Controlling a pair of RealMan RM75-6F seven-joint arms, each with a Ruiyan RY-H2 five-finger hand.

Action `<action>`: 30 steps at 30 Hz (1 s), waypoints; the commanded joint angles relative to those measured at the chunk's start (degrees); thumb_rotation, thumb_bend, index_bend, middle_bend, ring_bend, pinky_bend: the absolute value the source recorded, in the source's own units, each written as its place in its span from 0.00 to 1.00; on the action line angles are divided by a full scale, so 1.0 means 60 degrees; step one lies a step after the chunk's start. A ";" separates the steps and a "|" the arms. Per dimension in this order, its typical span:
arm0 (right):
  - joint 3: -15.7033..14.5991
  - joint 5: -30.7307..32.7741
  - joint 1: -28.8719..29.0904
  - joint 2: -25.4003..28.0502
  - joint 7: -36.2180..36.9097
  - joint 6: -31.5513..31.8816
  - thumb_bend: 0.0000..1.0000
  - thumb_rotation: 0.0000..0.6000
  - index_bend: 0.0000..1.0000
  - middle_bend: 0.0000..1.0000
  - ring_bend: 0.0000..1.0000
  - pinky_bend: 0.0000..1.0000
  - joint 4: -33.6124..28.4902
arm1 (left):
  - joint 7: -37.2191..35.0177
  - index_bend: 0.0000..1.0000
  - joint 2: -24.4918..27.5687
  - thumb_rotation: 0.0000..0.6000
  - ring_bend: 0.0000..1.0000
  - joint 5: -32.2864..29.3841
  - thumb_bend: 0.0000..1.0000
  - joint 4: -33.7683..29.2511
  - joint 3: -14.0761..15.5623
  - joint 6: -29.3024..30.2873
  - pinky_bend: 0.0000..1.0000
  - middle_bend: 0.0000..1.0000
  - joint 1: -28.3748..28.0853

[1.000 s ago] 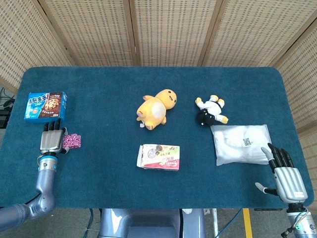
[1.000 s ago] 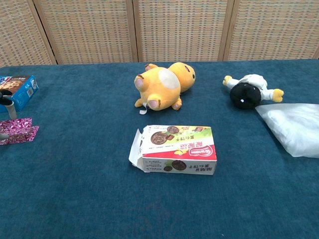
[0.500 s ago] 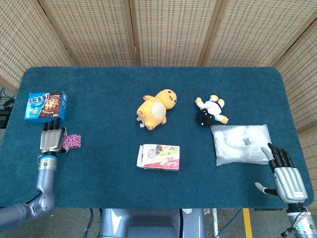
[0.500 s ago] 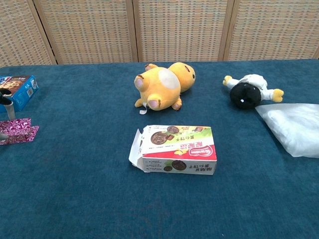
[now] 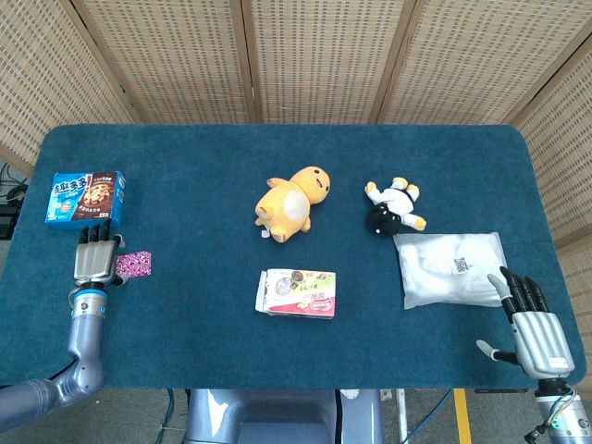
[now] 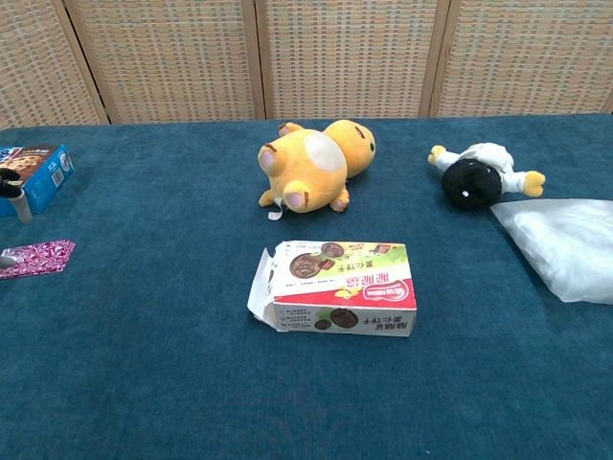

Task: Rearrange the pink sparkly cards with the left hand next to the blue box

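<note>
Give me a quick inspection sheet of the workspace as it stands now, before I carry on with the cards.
Surface: dark blue cloth-covered table, flat.
Job's things: pink sparkly cards lie flat on the cloth, near side of the blue box, a gap between them.
Clutter: yellow plush, black and white plush, white plastic bag, torn-open snack carton.
Hands: left hand beside the cards, fingers extended toward the blue box; whether it touches them is unclear. Right hand holds nothing, fingers spread, at the near right corner.
Cables: nothing seen on the table.
Surroundings: woven panel screens behind.
</note>
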 commanded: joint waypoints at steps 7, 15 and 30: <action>0.0006 -0.0012 -0.0004 -0.0004 0.0040 0.0024 0.08 1.00 0.00 0.00 0.00 0.00 0.0023 | -0.0865 0.30 0.0481 1.00 0.00 0.0661 0.21 -0.0859 -0.0123 0.0229 0.00 0.00 0.0292; 0.0014 -0.0067 -0.0024 -0.0027 0.0000 0.0113 0.08 1.00 0.00 0.00 0.00 0.00 0.0077 | -0.2925 0.22 0.1174 1.00 0.00 0.3939 0.21 -0.2522 0.0602 0.1923 0.00 0.00 0.1395; 0.0064 -0.0211 -0.0020 -0.0085 -0.0459 0.0301 0.05 1.00 0.00 0.00 0.00 0.00 0.0365 | -0.1737 0.00 0.1221 1.00 0.00 0.7054 0.16 -0.3223 0.2412 0.4327 0.00 0.00 0.3183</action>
